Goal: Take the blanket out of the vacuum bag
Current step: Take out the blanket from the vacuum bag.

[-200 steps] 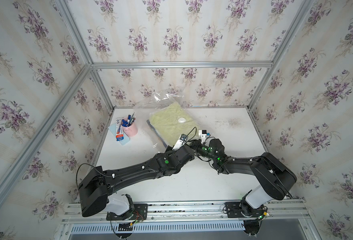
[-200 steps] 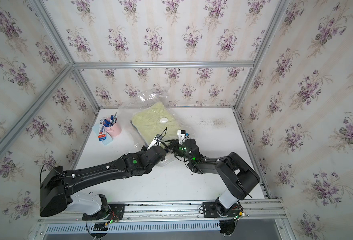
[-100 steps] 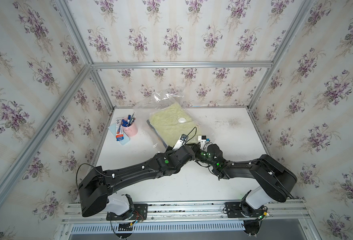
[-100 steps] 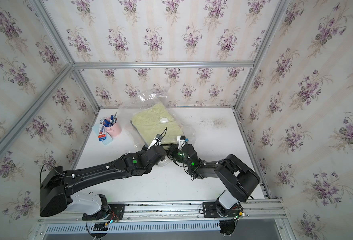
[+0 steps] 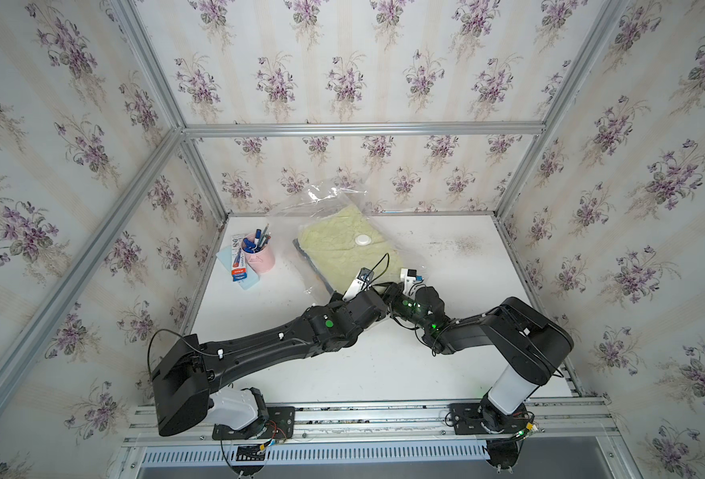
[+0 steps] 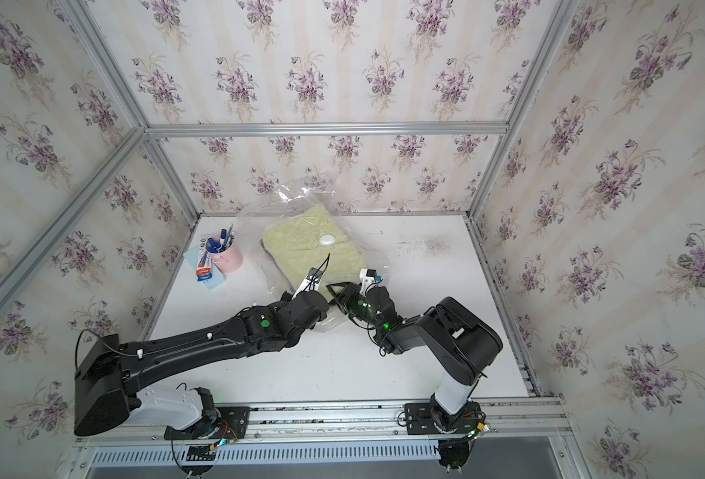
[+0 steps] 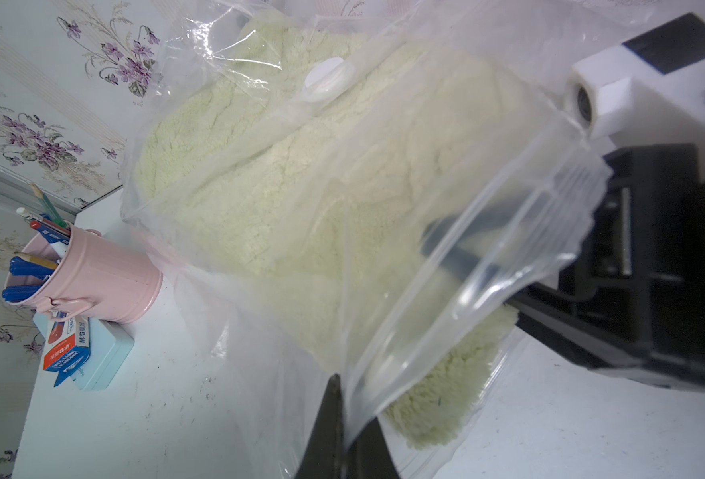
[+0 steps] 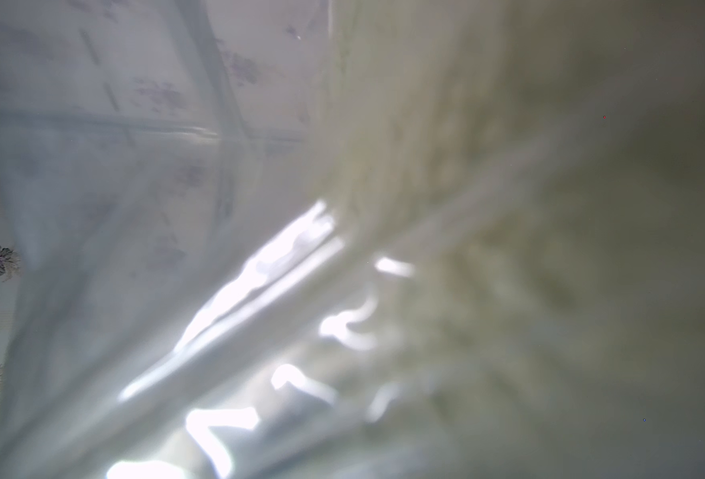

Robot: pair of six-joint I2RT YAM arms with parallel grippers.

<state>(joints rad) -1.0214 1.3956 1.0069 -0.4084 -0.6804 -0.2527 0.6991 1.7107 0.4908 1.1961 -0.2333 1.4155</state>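
Left gripper (image 7: 344, 433): closed, pinching one lip of the vacuum bag (image 7: 508, 215) at its open mouth. Right gripper (image 6: 336, 291): at the same mouth, one finger (image 7: 462, 257) inside the plastic; part open, not gripping. Blanket (image 5: 338, 249): pale green, inside the bag, a corner showing at the mouth. Bag: on the table (image 5: 384, 369), far end against the back wall (image 5: 425, 182). Pink pen cup (image 5: 259, 259): near, on its left.

Pen cup (image 5: 258, 259) (pink) near vacuum bag (image 5: 339, 244)

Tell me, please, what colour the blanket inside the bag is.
The blanket is pale yellow-green, clearest in the left wrist view.
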